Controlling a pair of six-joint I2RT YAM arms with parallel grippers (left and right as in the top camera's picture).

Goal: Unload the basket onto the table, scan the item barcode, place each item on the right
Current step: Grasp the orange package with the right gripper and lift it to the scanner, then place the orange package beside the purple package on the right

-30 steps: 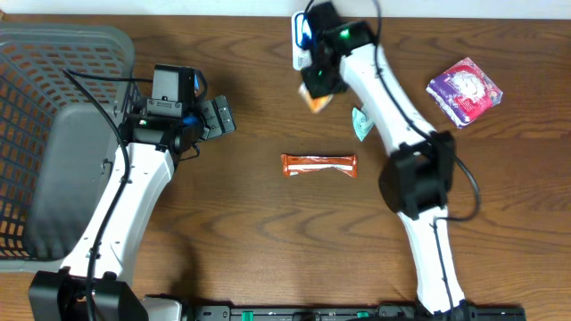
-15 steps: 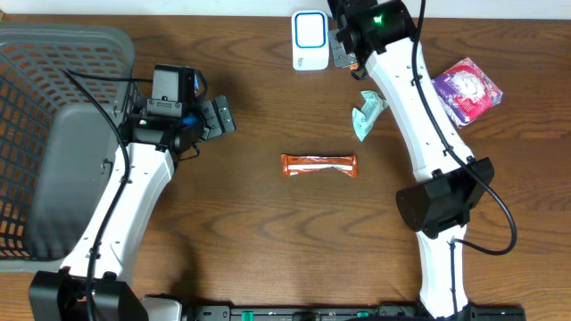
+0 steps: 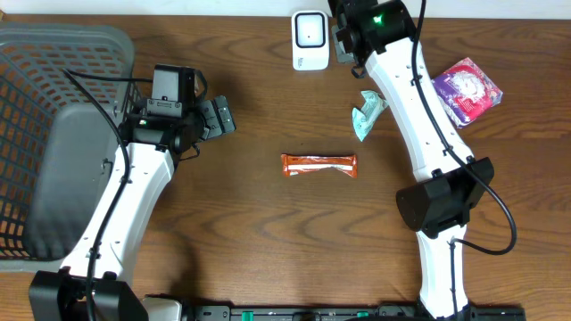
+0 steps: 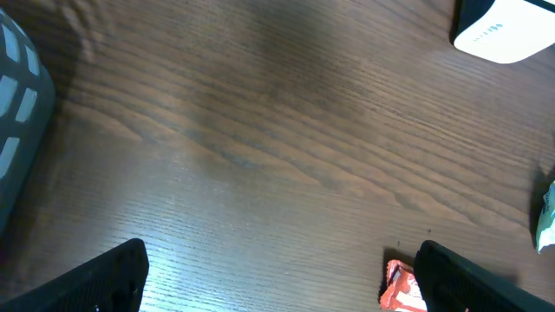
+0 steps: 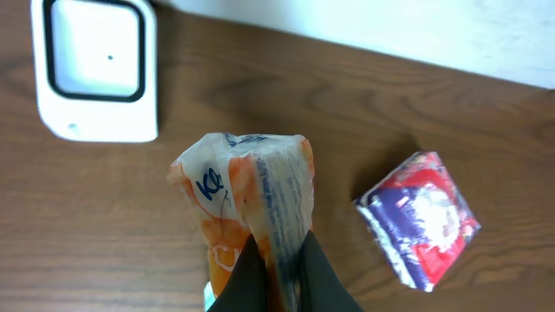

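My right gripper [image 5: 280,247] is shut on an orange and white snack packet [image 5: 251,178] and pinches its crimped end. It holds the packet above the table, just right of the white barcode scanner [image 5: 95,69]. From overhead, the right gripper [image 3: 344,46] is beside the scanner [image 3: 310,39] at the table's back edge, and the arm hides the packet. My left gripper [image 3: 219,118] is open and empty over bare wood at the left; its dark fingers [image 4: 104,282] stand far apart.
An orange bar [image 3: 318,165] lies mid-table, and its end [image 4: 401,290] shows by my left gripper's right finger. A teal packet [image 3: 366,114] and a purple packet [image 3: 464,91] lie at the right. A grey basket [image 3: 53,53] fills the left edge.
My right arm has carried the packet from in front of the scanner up and to the right, uncovering the scanner. It is moving now. The left arm has not moved.
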